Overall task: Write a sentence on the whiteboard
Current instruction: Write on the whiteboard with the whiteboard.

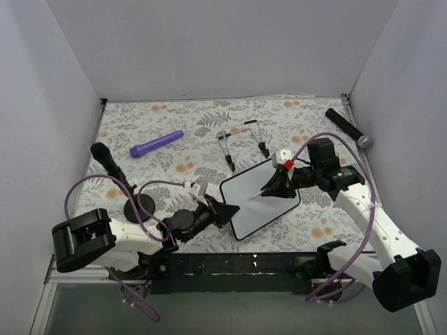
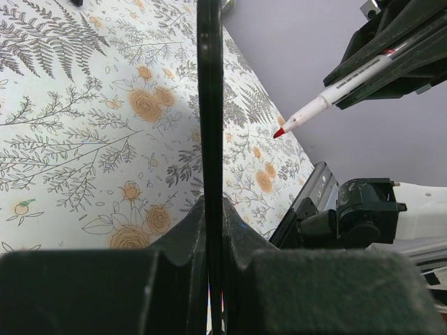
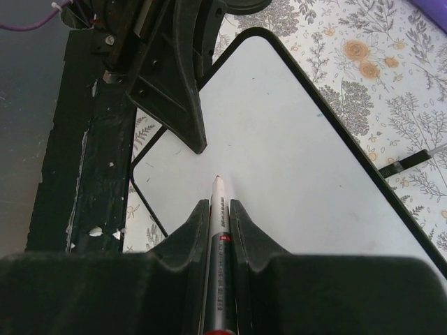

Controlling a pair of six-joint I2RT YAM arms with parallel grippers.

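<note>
While left jaws pinch the whiteboard (image 1: 255, 209) edge, right jaws clamp a marker (image 3: 218, 202) slanted above it.

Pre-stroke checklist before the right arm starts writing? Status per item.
1. left gripper shut on whiteboard edge: ok
2. right gripper shut on marker: ok
3. Cap off, red tip exposed: ok
4. tip over the whiteboard face: ok
5. tip touching the surface: not ok, left wrist view shows a gap
6. Writing area blank: ok
</note>
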